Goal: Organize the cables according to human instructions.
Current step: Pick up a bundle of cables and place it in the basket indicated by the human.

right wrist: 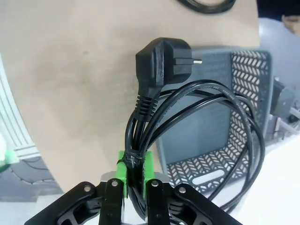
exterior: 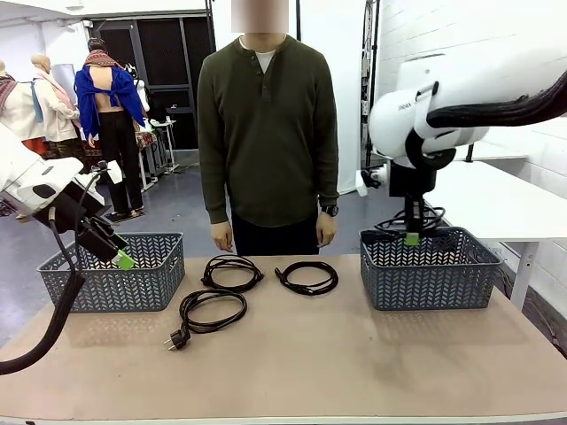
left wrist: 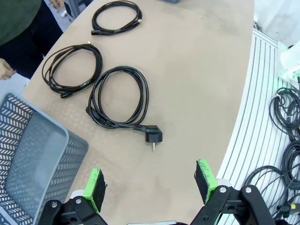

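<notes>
Three black cable coils lie on the table in front of the person [exterior: 266,133]: one at centre-left [exterior: 232,273], one at centre-right [exterior: 307,277], and a nearer one [exterior: 211,310] with its plug [exterior: 177,339] stretched out. The left wrist view looks down on the nearest coil [left wrist: 118,101], with the other two [left wrist: 72,68] [left wrist: 116,18] beyond it. My left gripper [exterior: 120,254] [left wrist: 151,185] hangs open beside the left basket. Over the right basket, my right gripper [exterior: 412,235] [right wrist: 134,171] is shut on a fourth cable [exterior: 431,217] [right wrist: 140,136], whose plug [right wrist: 161,61] points away.
A grey lattice basket [exterior: 115,270] [left wrist: 33,159] stands at the table's left and another [exterior: 430,266] [right wrist: 220,140] at the right. The person's hands [exterior: 221,235] hang at the far table edge. Loose cables [left wrist: 286,154] lie on a white slatted surface off the table's near edge.
</notes>
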You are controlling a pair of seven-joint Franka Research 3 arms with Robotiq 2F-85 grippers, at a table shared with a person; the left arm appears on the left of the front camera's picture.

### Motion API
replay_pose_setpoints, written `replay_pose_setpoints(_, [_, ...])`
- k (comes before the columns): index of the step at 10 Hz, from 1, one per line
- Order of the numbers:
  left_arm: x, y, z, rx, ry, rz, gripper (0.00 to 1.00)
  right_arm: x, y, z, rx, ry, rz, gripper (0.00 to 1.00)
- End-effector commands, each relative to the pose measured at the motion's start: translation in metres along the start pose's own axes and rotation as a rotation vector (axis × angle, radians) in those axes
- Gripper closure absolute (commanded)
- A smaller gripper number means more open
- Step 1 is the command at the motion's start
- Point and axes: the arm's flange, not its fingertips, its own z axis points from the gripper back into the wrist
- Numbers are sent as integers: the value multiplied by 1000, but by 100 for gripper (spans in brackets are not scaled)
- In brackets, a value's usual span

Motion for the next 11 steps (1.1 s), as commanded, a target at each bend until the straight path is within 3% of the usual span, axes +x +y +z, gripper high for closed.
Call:
replay_pose_setpoints(1, [-2, 3, 0, -13, -18, -13, 0, -21, -18, -13, -36, -4, 66, 100])
replay_pose_setpoints(4, [-2, 3, 0, -13, -18, -13, 0, -40, -56, -13, -11, -20, 64, 100])
replay_pose_setpoints(11, [-2, 3, 0, -13, -18, -13, 0, -35, -84, -48, -8, -51, 187, 100])
